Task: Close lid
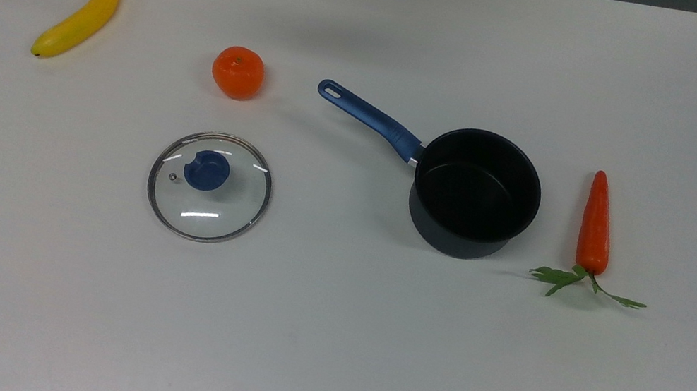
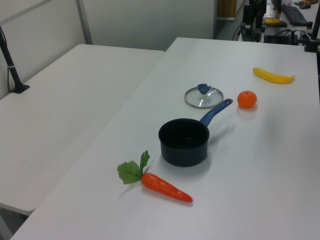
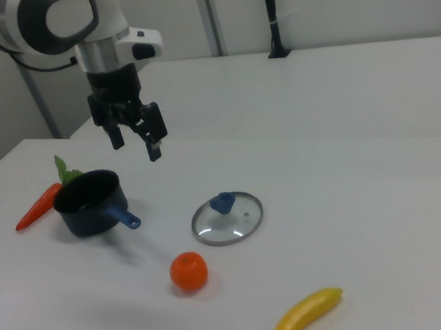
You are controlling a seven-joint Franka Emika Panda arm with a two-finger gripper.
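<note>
The lid (image 1: 209, 187) lies flat on the white surface (image 1: 324, 334), knob up, in the left-centre of the top view. Its blue knob (image 1: 207, 170) sits at the centre of the clear glass, and a small vent hole is visible just to the knob's left in the top view. In the left view the lid (image 2: 203, 96) lies in the upper right-centre of the frame; in the right view the lid (image 3: 227, 218) lies at centre frame.

The gripper (image 3: 134, 141) hangs in the upper left of the right view, above the surface and apart from every object. Its jaws are spread apart and hold nothing. The lid lies to the lower right of the jaws in the right view, well apart from them.

The dark pot (image 1: 476, 193) stands open and uncovered at right-centre of the top view, its blue handle (image 1: 369, 118) pointing to the upper left. The lid and pot are apart, not touching.

An orange (image 1: 238, 71) lies near the lid, above it in the top view. A banana (image 1: 79, 13) lies in the upper left, and a carrot (image 1: 597, 225) lies just right of the pot.
</note>
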